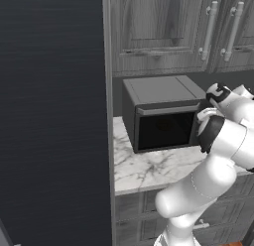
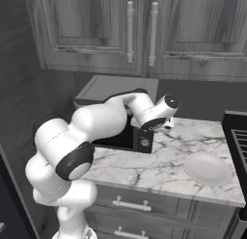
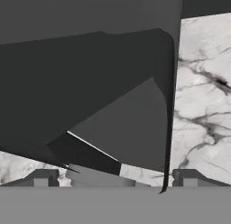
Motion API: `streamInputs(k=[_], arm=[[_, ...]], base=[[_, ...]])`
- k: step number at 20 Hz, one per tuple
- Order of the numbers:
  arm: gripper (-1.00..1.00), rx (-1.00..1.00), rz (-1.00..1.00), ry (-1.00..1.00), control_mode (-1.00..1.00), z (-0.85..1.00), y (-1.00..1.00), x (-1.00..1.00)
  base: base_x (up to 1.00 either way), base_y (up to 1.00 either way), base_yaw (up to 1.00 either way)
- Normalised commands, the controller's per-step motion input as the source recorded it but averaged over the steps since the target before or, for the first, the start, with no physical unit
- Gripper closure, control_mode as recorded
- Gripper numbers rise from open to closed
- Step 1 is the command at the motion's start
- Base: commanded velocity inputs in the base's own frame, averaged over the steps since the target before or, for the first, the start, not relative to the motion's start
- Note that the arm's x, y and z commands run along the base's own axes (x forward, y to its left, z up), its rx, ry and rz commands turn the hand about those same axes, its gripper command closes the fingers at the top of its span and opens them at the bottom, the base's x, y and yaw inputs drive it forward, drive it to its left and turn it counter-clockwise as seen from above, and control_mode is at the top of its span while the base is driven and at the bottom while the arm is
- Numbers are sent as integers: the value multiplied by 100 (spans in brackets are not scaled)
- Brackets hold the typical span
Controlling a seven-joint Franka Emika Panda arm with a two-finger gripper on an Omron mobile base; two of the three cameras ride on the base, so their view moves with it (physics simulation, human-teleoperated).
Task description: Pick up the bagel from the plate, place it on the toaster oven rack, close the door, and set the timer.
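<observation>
Right now my hand camera shows the pincer (image 3: 115,182) at the bottom of the frame, its two dark fingertips (image 3: 41,177) set wide apart with nothing held between them. A grey round knob (image 3: 100,177) sits low in the gap between the tips; whether they touch it I cannot tell. Above the tips, the dark front of the toaster oven (image 3: 90,96) takes up the left and centre of that frame, and marbled counter (image 3: 203,96) runs down the right side.

In the right base view the hand is at the centre of the frame, pressed close to the oven's lower right front corner, just above a small round knob (image 2: 145,143). The fingers themselves are hidden there by the wrist. The arm arches up from the lower left and blocks most of the oven's front.

In the left base view the toaster oven (image 1: 161,111) stands at centre frame on the counter (image 1: 149,168), its door (image 1: 163,126) shut upright with the silver-grey bar handle (image 1: 166,109) along the top edge. The glass is dark and I cannot see the bagel or the rack through it. The wrist covers the oven's right end at the right side of the frame.

A pale round plate (image 2: 208,168) lies at the lower right of the right base view, well apart from the oven, with nothing on it. Grey wood cabinets (image 2: 130,31) hang across the top of the frame, and the edge of a black stove (image 2: 237,137) shows at the far right.
</observation>
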Motion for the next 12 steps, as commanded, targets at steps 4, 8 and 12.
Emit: streamInputs(k=[4,8,12], arm=[[100,0,0,0,-100,-4,0,18],[100,0,0,0,-100,0,-8,21],[100,5,0,0,-100,0,-38,17]], base=[[0,0,0],[0,0,0],[0,0,0]])
